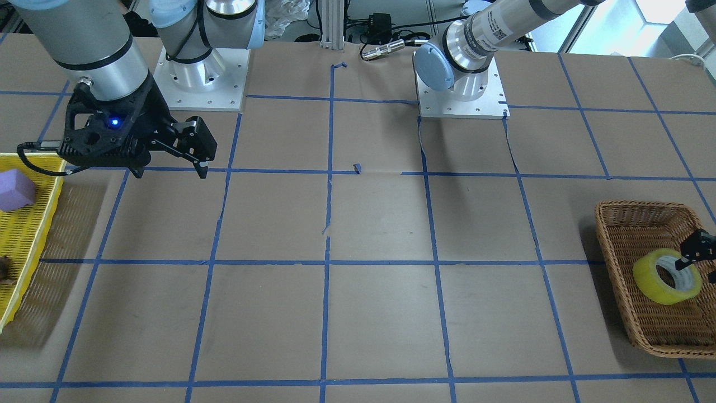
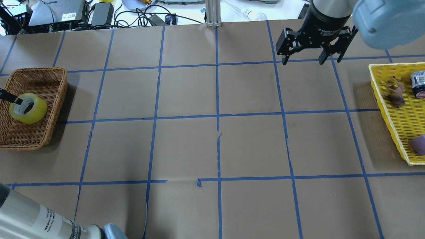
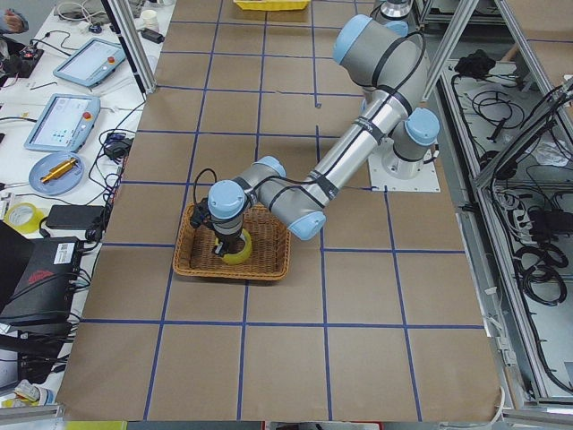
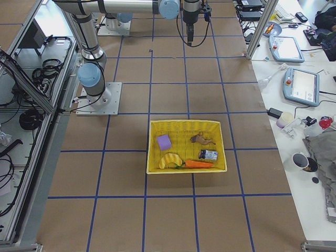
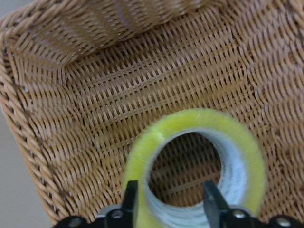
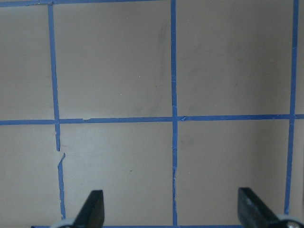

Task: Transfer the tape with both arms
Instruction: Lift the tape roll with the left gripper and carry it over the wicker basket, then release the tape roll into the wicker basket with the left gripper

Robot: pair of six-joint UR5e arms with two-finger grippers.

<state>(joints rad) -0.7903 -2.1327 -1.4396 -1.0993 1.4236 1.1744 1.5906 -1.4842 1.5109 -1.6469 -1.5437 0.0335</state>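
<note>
The tape, a yellow roll with a white core, lies low in a wicker basket at the table's left end. It also shows in the overhead view and the left wrist view. My left gripper is half open and opening above the roll; it also shows in the front view. My right gripper hangs open and empty over bare table near the yellow tray's side, and also shows in the front view.
A yellow tray at the table's right end holds a purple block, a toy animal and a can. The arm bases stand at the robot's edge. Blue tape lines grid the brown table.
</note>
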